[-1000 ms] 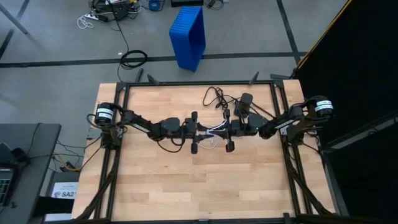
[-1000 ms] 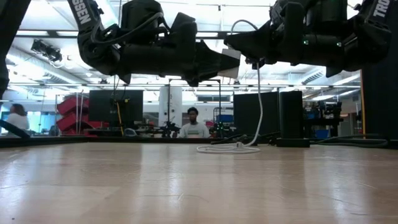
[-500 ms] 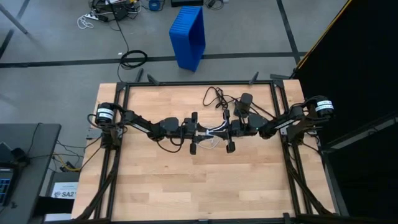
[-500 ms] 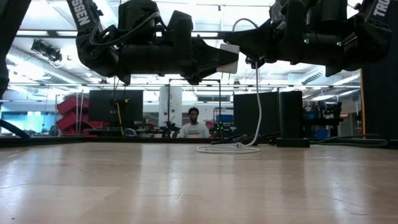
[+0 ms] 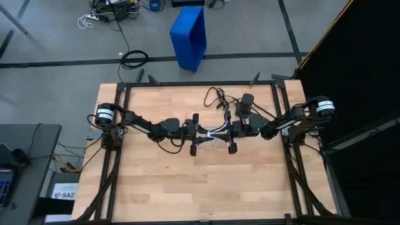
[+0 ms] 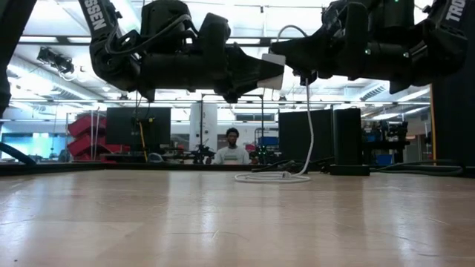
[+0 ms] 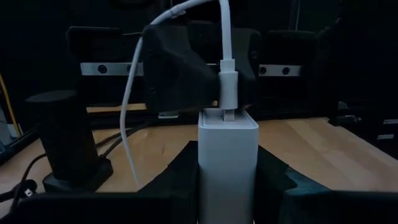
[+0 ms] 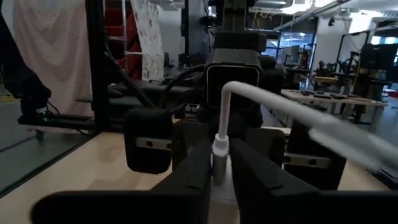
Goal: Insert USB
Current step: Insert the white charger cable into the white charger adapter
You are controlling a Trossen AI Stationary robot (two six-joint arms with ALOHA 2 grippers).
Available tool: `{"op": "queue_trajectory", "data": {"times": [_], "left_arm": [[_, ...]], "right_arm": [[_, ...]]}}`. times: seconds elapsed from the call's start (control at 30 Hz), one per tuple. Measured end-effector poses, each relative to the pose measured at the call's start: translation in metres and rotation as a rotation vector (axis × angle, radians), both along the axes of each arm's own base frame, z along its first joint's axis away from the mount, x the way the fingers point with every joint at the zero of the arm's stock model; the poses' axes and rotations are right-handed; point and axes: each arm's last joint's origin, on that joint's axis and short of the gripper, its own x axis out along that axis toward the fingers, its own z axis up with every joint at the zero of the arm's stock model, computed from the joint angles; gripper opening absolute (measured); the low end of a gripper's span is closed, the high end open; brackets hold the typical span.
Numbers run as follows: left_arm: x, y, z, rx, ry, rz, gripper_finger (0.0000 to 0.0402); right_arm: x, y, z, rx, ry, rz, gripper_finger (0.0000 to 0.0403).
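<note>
Partial white lettering "SSEN" shows on the left arm in the low view. Above the table's middle, the left gripper is clenched on a white charger block. The right gripper grasps the USB's white plug, its tip at the block's port; thin cable trails to a loop on the tabletop.

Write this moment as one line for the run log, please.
left gripper: holds white charger block | right gripper: holds white plug at its port | both raised above table

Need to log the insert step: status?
Left gripper shut on white charger block. Right gripper shut on thin white USB cable's plug, plug at the block's port. Both raised mid-table; nothing in the way.
</note>
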Motion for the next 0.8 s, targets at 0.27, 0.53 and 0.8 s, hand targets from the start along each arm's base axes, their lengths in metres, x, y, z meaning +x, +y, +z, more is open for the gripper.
{"op": "queue_trajectory", "data": {"times": [0.27,0.53,0.8], "left_arm": [[0.0,0.0,0.003,-0.001,-0.011,0.001,0.007],[0.0,0.0,0.004,-0.006,-0.017,0.009,0.007],[0.001,0.0,0.003,-0.026,-0.006,0.011,0.007]], "right_arm": [[-0.001,-0.001,0.005,0.03,-0.056,-0.009,0.0127],[0.001,0.0,0.01,0.056,-0.088,0.01,0.0134],[0.006,0.0,0.018,0.082,-0.117,0.022,0.0129]]}}
